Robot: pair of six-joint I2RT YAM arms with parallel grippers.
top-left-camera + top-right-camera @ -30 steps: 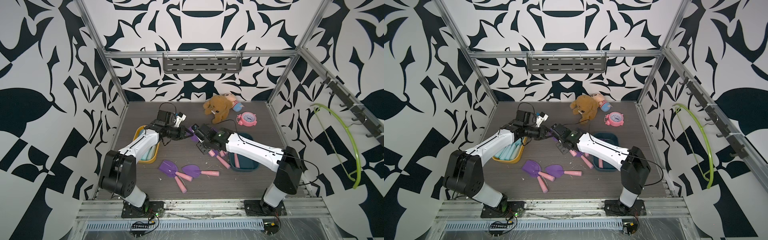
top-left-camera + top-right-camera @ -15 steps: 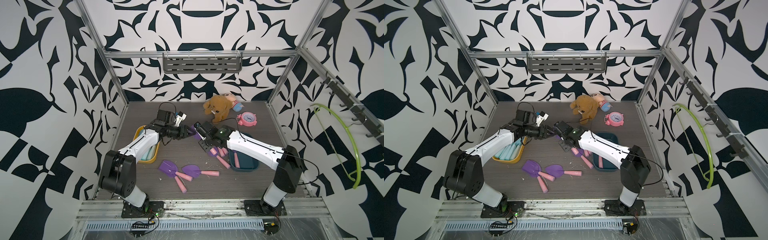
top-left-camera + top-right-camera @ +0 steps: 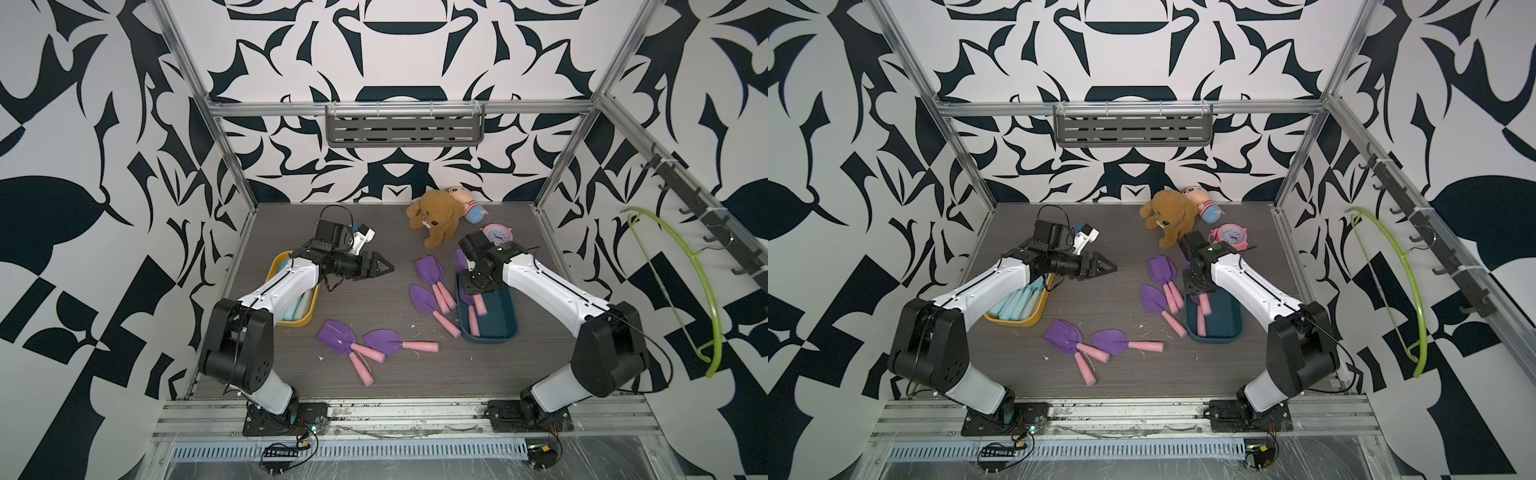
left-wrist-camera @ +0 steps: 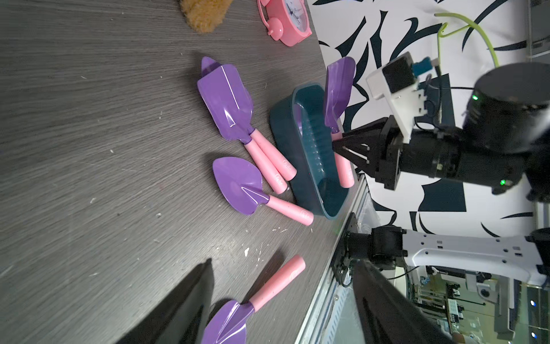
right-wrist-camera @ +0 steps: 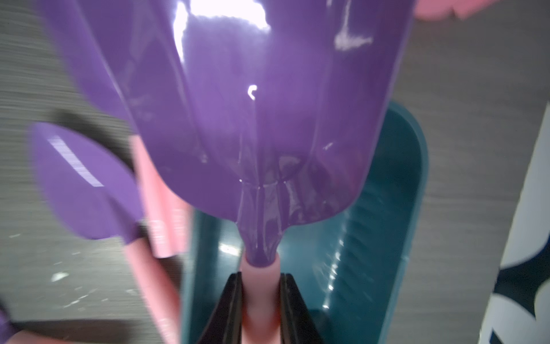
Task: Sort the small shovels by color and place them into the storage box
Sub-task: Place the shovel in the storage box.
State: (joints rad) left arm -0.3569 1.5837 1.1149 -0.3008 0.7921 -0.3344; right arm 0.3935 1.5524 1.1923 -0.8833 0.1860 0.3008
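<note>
Right gripper (image 5: 260, 277) is clamped on the pink handle of the held shovel (image 5: 268, 119), with the purple blade raised over the teal box (image 5: 401, 178) at 3 o'clock on the table (image 3: 374, 382). Left gripper (image 3: 380, 265) is spread wide and empty, near 10 o'clock, beside the yellow box (image 3: 305, 321) holding the blue shovels (image 3: 1017, 301). 6 loose shovels (image 3: 423, 296) lie on the table: 3 beside the teal box, 3 at 6 o'clock.

A robotics lab test cell is shown. A wood-grain table (image 3: 415, 382) is enclosed by an aluminium frame (image 3: 399, 109) and walls (image 3: 83, 124) covered in a black-and-white pattern. A left arm (image 3: 282, 286) and a right arm (image 3: 552, 286) are bolted to a metal rail (image 3: 395, 415) trailing loose wiring (image 3: 286, 451). Shelves of equipment (image 4: 446, 303) are glimpsed beyond in the left wrist view.
</note>
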